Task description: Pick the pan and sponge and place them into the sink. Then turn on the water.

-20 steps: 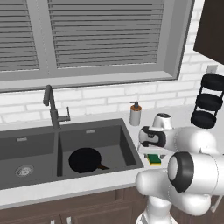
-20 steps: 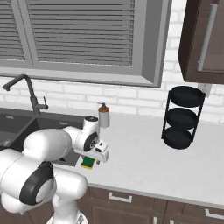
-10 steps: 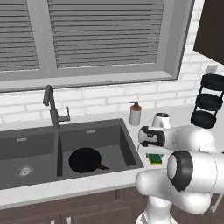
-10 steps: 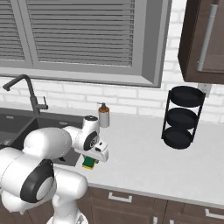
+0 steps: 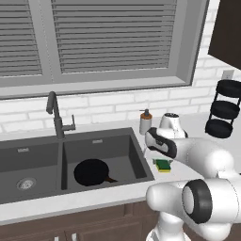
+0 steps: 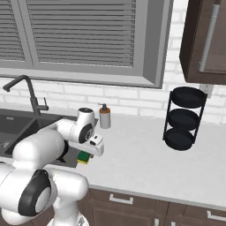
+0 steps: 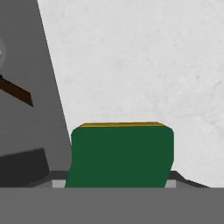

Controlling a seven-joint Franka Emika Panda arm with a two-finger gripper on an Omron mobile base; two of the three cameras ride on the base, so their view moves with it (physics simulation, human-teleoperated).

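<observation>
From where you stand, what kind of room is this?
Most likely a home kitchen: a double-basin sink with a gooseneck faucet set in a light counter, a white brick wall under a window with blinds, and dark wooden cabinets.

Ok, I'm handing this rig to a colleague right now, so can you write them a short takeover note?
Gripper: holding the sponge, fingers either side of it.
Sponge: lifted just off the counter right of the sink.
Pan: already lying in the right basin.
Faucet: no water running.
Done: pan in the sink.
Left: carry the sponge over, drop it in the sink, then turn on the water.
</observation>
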